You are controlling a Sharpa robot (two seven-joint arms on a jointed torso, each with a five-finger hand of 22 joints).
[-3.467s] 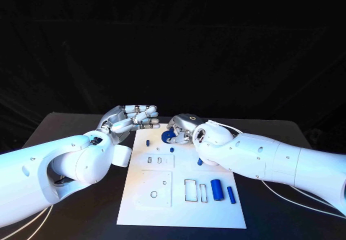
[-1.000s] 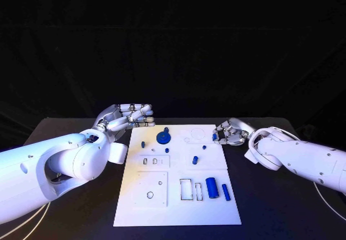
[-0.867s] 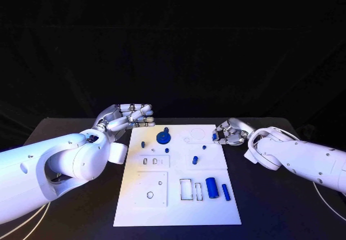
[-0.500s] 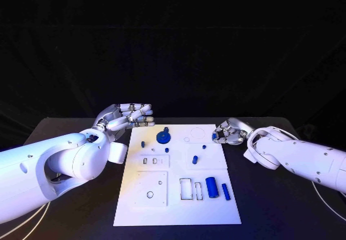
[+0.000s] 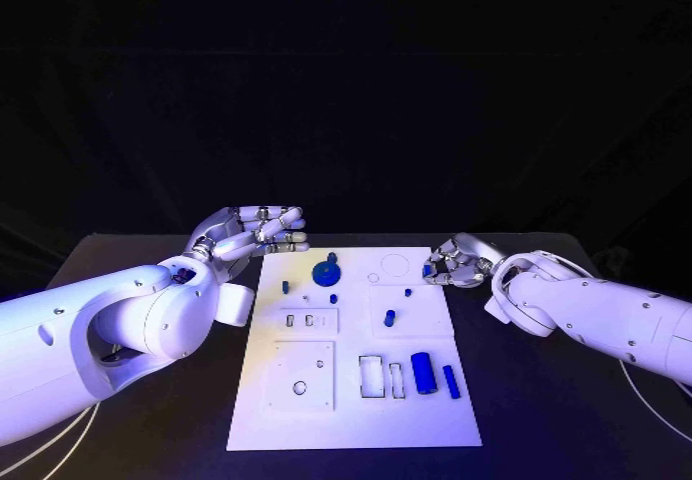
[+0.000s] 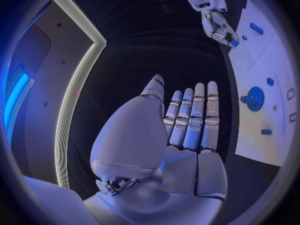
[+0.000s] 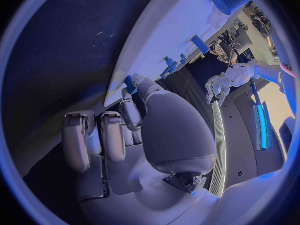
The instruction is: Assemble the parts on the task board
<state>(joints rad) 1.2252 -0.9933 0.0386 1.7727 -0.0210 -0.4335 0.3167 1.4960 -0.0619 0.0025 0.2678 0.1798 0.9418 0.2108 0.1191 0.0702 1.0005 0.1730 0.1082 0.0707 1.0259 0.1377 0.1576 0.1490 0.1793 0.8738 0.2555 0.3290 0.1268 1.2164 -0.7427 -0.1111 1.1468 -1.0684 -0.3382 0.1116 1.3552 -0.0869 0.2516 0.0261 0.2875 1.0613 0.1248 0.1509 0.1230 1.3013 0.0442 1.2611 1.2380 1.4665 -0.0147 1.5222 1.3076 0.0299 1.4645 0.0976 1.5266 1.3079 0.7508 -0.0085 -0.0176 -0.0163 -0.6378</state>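
Observation:
The white task board (image 5: pixel 353 420) lies in the middle of the black table. A blue gear (image 5: pixel 327 272) stands near its far end, also seen in the left wrist view as the gear (image 6: pixel 254 98). Small blue pegs (image 5: pixel 388 318) sit around the board's middle. A blue cylinder (image 5: pixel 423 372) and a thin blue bar (image 5: pixel 450 381) lie at its near right. My right hand (image 5: pixel 457 263) hovers at the board's far right edge and pinches a small blue part (image 5: pixel 430 270) (image 7: pixel 130 81). My left hand (image 5: pixel 257 235) (image 6: pixel 187 130) hangs off the far left corner, fingers stretched out, holding nothing.
Rectangular slots (image 5: pixel 387 380) and an oval hole (image 5: pixel 300 386) are cut in the board's near half. Bare black table (image 5: pixel 159 420) runs along both long sides of the board. My white forearms flank it left and right.
The right hand, earlier over the board's far end at the gear, now sits at the right edge with a small part. The gear stands against a smaller blue part. In the last second almost nothing moved.

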